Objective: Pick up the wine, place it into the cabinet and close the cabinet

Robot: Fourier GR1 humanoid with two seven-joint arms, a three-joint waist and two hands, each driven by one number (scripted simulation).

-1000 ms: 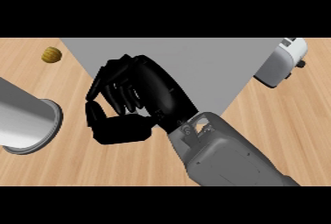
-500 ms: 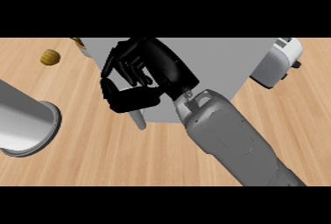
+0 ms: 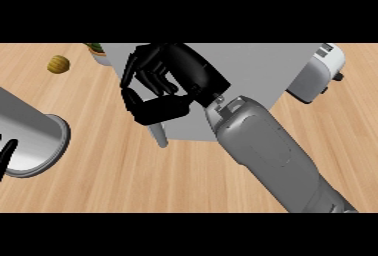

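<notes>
The grey cabinet point(image 3: 251, 65) fills the upper middle of the head view. A slim grey handle point(image 3: 159, 135) sticks out at its near edge. My right hand point(image 3: 173, 80) lies over the cabinet's left part with its fingers curled toward the thumb, and nothing shows inside them. Its grey forearm point(image 3: 269, 155) runs in from the lower right. No wine bottle is in view. Only a black sliver of my left hand point(image 3: 6, 156) shows at the left edge, beside a grey cylinder point(image 3: 29, 142) with a rim that stands on the counter.
A white toaster point(image 3: 317, 75) stands on the wooden counter point(image 3: 148, 185) at the far right. A small yellow-brown round object point(image 3: 58, 64) lies at the far left. Something green point(image 3: 96, 50) peeks out behind the cabinet's left corner.
My right hand has moved away from me and slightly right, further over the cabinet. The handle below it has come into view. The fingers stay curled.
</notes>
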